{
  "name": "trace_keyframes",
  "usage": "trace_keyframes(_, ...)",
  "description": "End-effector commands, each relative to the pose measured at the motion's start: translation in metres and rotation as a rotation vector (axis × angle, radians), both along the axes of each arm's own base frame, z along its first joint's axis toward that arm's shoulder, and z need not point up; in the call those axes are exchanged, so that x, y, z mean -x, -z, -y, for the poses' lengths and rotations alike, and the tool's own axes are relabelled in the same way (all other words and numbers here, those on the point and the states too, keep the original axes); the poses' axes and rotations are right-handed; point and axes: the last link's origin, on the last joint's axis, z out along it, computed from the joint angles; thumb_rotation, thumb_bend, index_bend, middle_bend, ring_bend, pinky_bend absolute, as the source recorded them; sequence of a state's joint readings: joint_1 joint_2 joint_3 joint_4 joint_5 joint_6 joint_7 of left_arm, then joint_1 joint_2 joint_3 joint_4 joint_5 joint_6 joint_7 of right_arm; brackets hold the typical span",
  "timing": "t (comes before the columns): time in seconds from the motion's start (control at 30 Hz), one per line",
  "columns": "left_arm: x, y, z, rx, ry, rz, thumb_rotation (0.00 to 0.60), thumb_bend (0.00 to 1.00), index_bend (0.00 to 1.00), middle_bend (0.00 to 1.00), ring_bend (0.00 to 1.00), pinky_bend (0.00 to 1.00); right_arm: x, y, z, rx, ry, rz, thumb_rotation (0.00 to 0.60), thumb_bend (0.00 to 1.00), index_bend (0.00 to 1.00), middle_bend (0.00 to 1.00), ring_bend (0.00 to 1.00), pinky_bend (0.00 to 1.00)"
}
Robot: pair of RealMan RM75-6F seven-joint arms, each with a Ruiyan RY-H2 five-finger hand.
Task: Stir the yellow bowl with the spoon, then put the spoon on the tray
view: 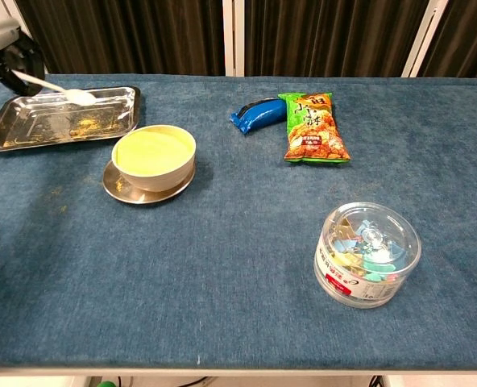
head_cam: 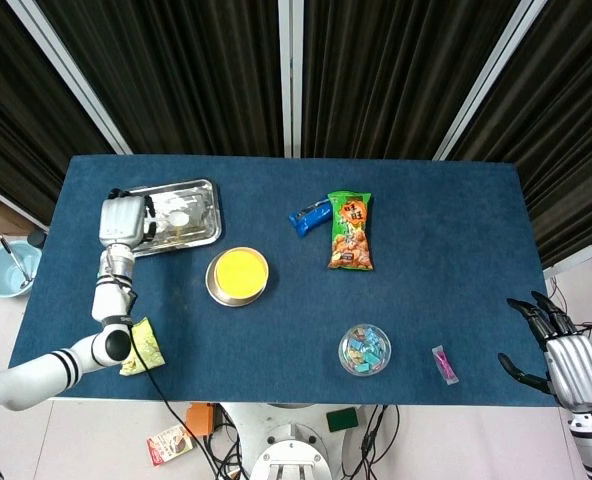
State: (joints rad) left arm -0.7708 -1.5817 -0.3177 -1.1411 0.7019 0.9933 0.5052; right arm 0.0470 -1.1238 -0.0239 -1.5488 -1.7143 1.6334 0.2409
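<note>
The yellow bowl (head_cam: 238, 274) (view: 153, 153) stands on a small metal saucer left of the table's middle, filled with yellow stuff. Behind it and to the left lies the steel tray (head_cam: 204, 192) (view: 29, 129), dusted with yellow crumbs. My left hand (head_cam: 122, 220) (view: 0, 36) hovers at the tray's left end and holds the white spoon (head_cam: 179, 216) (view: 71, 94) by its handle. The spoon's head is over the tray; I cannot tell whether it touches. My right hand (head_cam: 566, 358) hangs past the table's right edge, fingers apart and holding nothing.
A green snack bag (head_cam: 350, 230) and a blue packet (head_cam: 309, 215) lie at the back centre. A clear round tub of small items (head_cam: 364, 349) and a pink piece (head_cam: 444, 364) sit near the front right. A yellow-green packet (head_cam: 141, 345) lies front left.
</note>
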Motion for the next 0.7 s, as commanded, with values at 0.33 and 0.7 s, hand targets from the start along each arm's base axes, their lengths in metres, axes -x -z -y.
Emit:
trace_keyframes(0.33, 0.032, 0.003, -0.014, -0.03, -0.1, -0.039, 0.6, 0.26, 0.3, 0.28, 0.19, 0.16, -0.007, -0.002, 0.002, 0.002, 0.011, -0.023, 0.6, 0.25, 0.17, 0.22, 0.08, 0.19)
trace_keyframes(0.7, 0.036, -0.08, 0.096, -0.04, 0.146, -0.104, 0.6, 0.26, 0.29, 0.27, 0.19, 0.14, 0.0, -0.014, 0.008, -0.018, 0.024, -0.055, 0.6, 0.25, 0.17, 0.22, 0.08, 0.19)
